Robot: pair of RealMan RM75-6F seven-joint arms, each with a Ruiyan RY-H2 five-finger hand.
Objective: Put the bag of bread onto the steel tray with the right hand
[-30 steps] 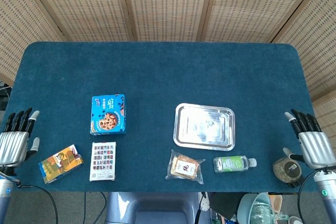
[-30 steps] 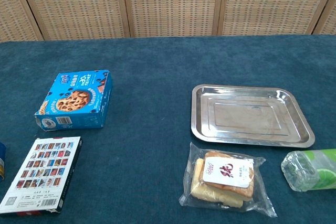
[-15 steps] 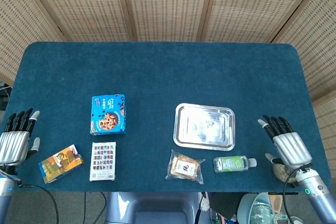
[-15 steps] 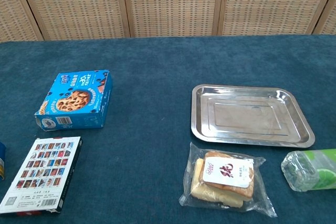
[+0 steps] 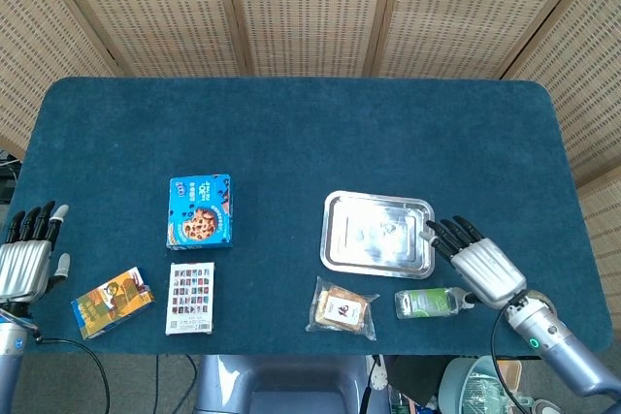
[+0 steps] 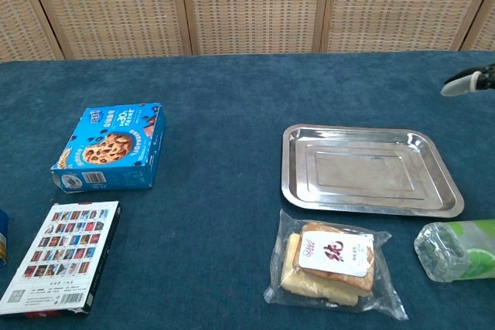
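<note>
Head view, right hand (image 5: 480, 266) fingers spread, empty, above green bottle (image 5: 428, 302), bag of bread (image 5: 343, 308) beside at tabletop's front edge, steel tray (image 5: 377, 234) behind.

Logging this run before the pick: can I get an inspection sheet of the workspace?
Surface: blue cloth table, flat.
Job's things: bread bag at front edge, just before the empty steel tray, apart from it.
Clutter: green bottle lying right of the bag; cookie box; card box; orange box.
Hands: right hand open, beside the tray above the bottle; left hand open at the left edge.
Cables: black cable under the left hand.
Surroundings: woven screens behind.
</note>
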